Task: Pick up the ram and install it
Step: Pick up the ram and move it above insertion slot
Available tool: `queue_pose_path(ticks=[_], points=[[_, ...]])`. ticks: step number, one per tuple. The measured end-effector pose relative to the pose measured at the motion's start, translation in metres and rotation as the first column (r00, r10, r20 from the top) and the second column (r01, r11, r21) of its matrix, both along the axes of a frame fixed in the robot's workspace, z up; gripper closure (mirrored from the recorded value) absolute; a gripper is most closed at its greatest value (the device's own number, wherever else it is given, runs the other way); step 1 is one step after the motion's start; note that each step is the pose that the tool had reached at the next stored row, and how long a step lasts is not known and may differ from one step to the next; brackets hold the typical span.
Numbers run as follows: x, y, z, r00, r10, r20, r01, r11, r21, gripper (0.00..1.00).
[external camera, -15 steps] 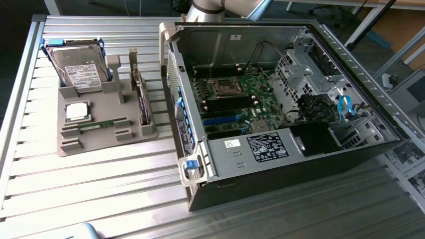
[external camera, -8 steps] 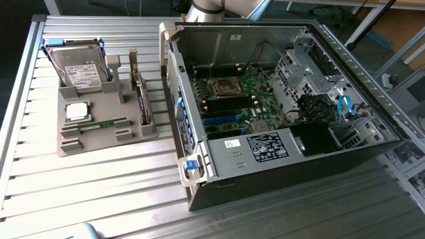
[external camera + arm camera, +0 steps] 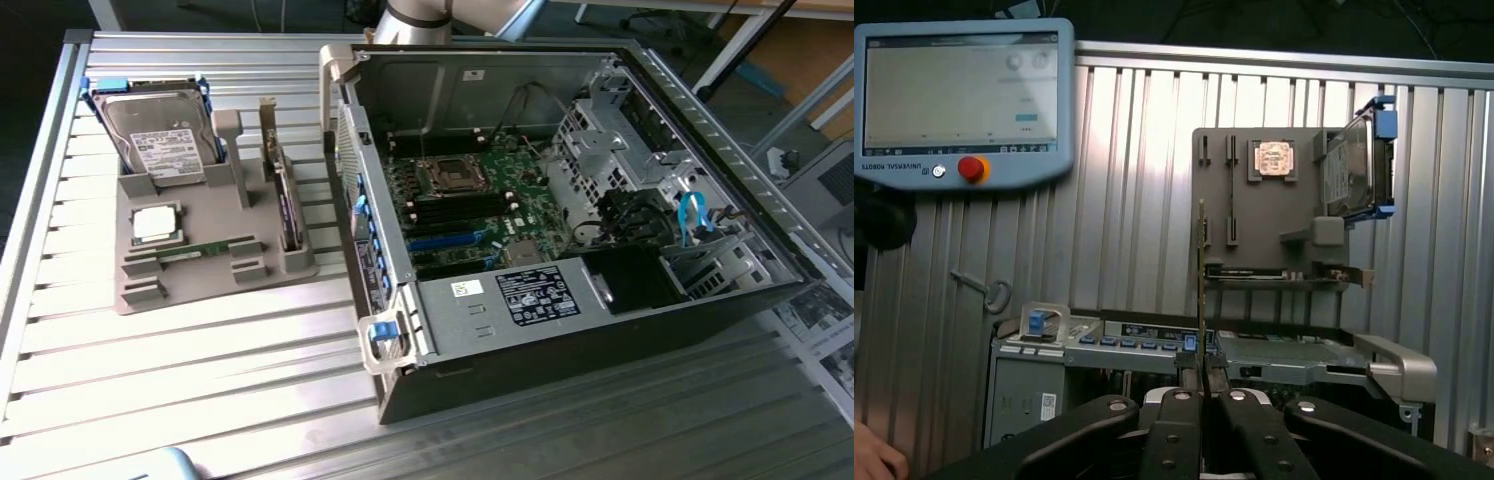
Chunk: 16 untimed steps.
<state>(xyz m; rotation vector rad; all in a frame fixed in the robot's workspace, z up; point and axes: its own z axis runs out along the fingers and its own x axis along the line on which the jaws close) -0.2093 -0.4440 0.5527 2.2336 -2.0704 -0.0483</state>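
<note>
The tool was clenched on the ram, a thin, narrow circuit-board stick seen edge-on. Its fingers pressed on the two flat faces, so the stick stood straight out past the fingertips (likely to leave the far long edge free for seating). The stick was held in the air and not yet installed.

Just beyond the tool ran the rim of the open black-and-silver computer case. Farther ahead, the grey moulded plastic holder sat on the ribbed aluminium desk. It carried a square silver processor chip and a silver hard drive in a blue bracket. A second green stick lay in one groove. The grooves appeared meant to keep each part at a fixed spot for picking.

Inside the case, the green motherboard showed black memory slots. Whether any was filled I could not tell.
</note>
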Motion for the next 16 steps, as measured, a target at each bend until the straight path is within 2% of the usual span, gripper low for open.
queue_pose_path(ticks=[8,16], points=[[0.009,0.0000,-0.0016,1.0000,0.000,-0.0049,0.000,1.0000,-0.0001,0.87],[0.021,0.0000,-0.0084,0.9999,0.000,-0.0152,0.000,1.0000,0.0000,0.87]])
